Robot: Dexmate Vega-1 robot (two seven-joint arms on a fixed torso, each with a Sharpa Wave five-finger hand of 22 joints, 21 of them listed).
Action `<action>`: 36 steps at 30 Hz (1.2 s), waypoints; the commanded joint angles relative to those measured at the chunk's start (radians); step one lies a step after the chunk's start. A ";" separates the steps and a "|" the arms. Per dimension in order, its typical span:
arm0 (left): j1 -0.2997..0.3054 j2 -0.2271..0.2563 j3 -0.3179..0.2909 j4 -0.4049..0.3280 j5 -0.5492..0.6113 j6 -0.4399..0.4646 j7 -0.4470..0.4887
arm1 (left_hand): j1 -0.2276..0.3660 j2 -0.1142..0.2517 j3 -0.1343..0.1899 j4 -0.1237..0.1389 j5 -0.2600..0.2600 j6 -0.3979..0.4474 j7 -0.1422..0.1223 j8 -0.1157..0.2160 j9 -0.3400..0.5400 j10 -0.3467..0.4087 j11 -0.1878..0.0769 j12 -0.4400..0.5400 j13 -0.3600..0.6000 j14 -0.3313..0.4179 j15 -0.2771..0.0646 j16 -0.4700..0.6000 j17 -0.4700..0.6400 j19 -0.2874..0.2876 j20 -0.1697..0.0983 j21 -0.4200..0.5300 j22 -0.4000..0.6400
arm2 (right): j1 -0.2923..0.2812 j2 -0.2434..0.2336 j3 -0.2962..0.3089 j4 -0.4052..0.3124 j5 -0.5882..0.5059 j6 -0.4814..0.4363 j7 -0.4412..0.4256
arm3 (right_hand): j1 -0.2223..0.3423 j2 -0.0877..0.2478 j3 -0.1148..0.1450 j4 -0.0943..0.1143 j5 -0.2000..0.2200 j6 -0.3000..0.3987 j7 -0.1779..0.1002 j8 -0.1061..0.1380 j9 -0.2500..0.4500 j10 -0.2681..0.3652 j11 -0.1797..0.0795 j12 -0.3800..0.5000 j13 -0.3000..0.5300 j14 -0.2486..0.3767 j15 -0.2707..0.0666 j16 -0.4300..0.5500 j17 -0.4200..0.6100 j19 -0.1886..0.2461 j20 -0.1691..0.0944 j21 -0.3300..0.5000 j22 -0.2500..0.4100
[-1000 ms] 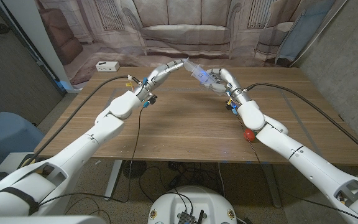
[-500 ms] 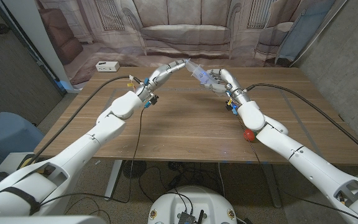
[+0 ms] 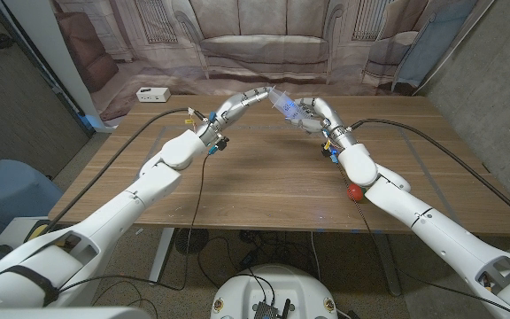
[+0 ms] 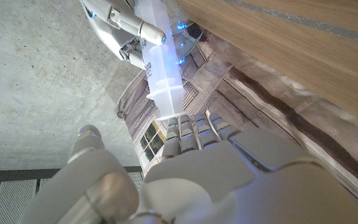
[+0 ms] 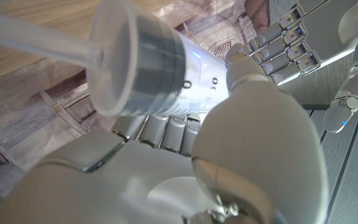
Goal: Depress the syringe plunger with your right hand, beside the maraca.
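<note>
Syringe (image 3: 284,106) held in the air over the far middle of the tabletop (image 3: 264,186). Right hand (image 3: 311,113) wraps the barrel, fingers closed around it. Left hand (image 3: 242,99) has edged closer over the last second; its fingers (image 4: 188,134) touch the syringe's far end, grip uncertain. Plunger looks mostly depressed already. Maraca (image 3: 353,191) lies well apart under the right forearm. Open room below; far edge near.
</note>
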 commanded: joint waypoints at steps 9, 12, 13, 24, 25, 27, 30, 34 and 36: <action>-0.017 -0.011 0.032 0.008 0.016 0.009 -0.013 | 0.010 0.003 0.007 0.000 -0.002 0.004 -0.002 0.006 0.004 0.004 -0.005 0.003 -0.001 -0.003 0.006 0.000 0.003 -0.004 0.007 0.002 0.004 | -0.006 0.002 0.005 -0.010 0.005 -0.002 -0.005 | -0.028 0.154 0.118 0.113 0.007 0.117 -0.099 0.008 0.001 0.017 -0.007 0.009 0.002 0.023 -0.049 -0.003 0.003 -0.005 0.004 0.007 0.005; -0.014 -0.010 0.031 0.003 0.016 0.012 -0.010 | 0.010 0.003 0.007 0.000 -0.002 0.004 -0.001 0.006 0.004 0.003 -0.003 0.003 -0.001 -0.003 0.007 0.000 0.003 -0.004 0.007 0.003 0.004 | -0.007 0.003 0.005 -0.006 0.004 0.002 -0.007 | -0.028 0.154 0.118 0.112 0.007 0.117 -0.100 0.008 0.001 0.016 -0.007 0.009 0.002 0.024 -0.049 -0.003 0.004 -0.004 0.004 0.009 0.005; -0.014 -0.009 0.031 0.003 0.016 0.012 -0.010 | 0.010 0.003 0.007 0.000 -0.002 0.004 -0.001 0.006 0.004 0.003 -0.003 0.003 -0.001 -0.003 0.006 0.000 0.003 -0.004 0.007 0.003 0.004 | -0.007 0.004 0.005 -0.006 0.004 0.002 -0.007 | -0.028 0.154 0.118 0.113 0.007 0.117 -0.099 0.008 0.001 0.015 -0.006 0.009 0.002 0.024 -0.051 -0.004 0.004 -0.005 0.004 0.009 0.005; -0.004 -0.007 0.026 -0.007 0.011 0.015 -0.002 | 0.010 0.003 0.007 0.000 -0.002 0.002 -0.002 0.005 0.004 0.000 -0.001 0.002 -0.001 -0.006 0.007 0.000 0.003 -0.006 0.010 0.002 0.004 | -0.018 -0.003 0.011 -0.014 0.006 -0.003 -0.010 | -0.028 0.153 0.119 0.112 0.007 0.118 -0.100 0.008 0.002 0.015 -0.004 0.009 0.002 0.025 -0.049 -0.005 0.005 -0.006 0.004 0.012 0.005; -0.003 -0.007 0.025 -0.007 0.010 0.014 -0.001 | 0.010 0.003 0.007 0.000 -0.002 0.002 -0.002 0.005 0.004 0.000 0.000 0.002 -0.001 -0.006 0.007 0.000 0.003 -0.006 0.010 0.002 0.004 | -0.019 -0.003 0.011 -0.015 0.006 -0.003 -0.010 | -0.028 0.154 0.119 0.112 0.007 0.118 -0.099 0.009 0.002 0.015 -0.006 0.009 0.002 0.026 -0.049 -0.005 0.006 -0.006 0.003 0.012 0.005; -0.001 -0.007 0.023 -0.008 0.007 0.013 0.000 | 0.010 0.003 0.007 0.000 -0.002 0.001 -0.002 0.005 0.004 0.000 0.000 0.001 -0.001 -0.007 0.007 0.000 0.003 -0.006 0.010 0.003 0.004 | -0.021 -0.004 0.012 -0.015 0.006 -0.003 -0.012 | -0.028 0.153 0.118 0.112 0.007 0.118 -0.100 0.009 0.002 0.015 -0.006 0.008 0.002 0.025 -0.049 -0.006 0.006 -0.006 0.004 0.013 0.005; 0.003 -0.005 0.020 -0.011 0.002 0.011 0.002 | 0.010 0.003 0.007 0.000 -0.002 0.000 -0.001 0.004 0.004 -0.001 -0.002 0.001 -0.001 -0.007 0.007 -0.001 0.003 -0.006 0.010 0.003 0.004 | -0.024 -0.004 0.013 -0.017 0.006 -0.002 -0.014 | -0.028 0.154 0.119 0.112 0.007 0.118 -0.099 0.008 0.002 0.017 -0.006 0.009 0.002 0.025 -0.048 -0.006 0.006 -0.006 0.004 0.013 0.005; 0.012 -0.002 0.013 -0.018 0.000 0.011 0.011 | 0.010 0.003 0.007 0.000 -0.002 -0.002 -0.002 0.004 0.004 -0.003 -0.007 0.001 -0.001 -0.008 0.007 -0.001 0.003 -0.007 0.011 0.003 0.004 | -0.026 -0.007 0.014 -0.021 0.005 -0.004 -0.012 | -0.028 0.153 0.119 0.111 0.007 0.118 -0.097 0.008 0.002 0.022 -0.002 0.011 0.002 0.029 -0.044 -0.006 0.005 -0.006 0.005 0.015 0.005; 0.016 -0.001 0.010 -0.021 -0.002 0.011 0.015 | 0.010 0.003 0.007 0.000 -0.002 -0.004 -0.003 0.003 0.004 -0.005 -0.006 0.000 -0.001 -0.010 0.006 -0.001 0.003 -0.008 0.012 0.002 0.004 | -0.027 -0.007 0.014 -0.022 0.004 -0.005 -0.014 | -0.027 0.152 0.120 0.110 0.007 0.119 -0.096 0.008 0.002 0.024 -0.002 0.012 0.002 0.033 -0.045 -0.006 0.004 -0.004 0.005 0.016 0.005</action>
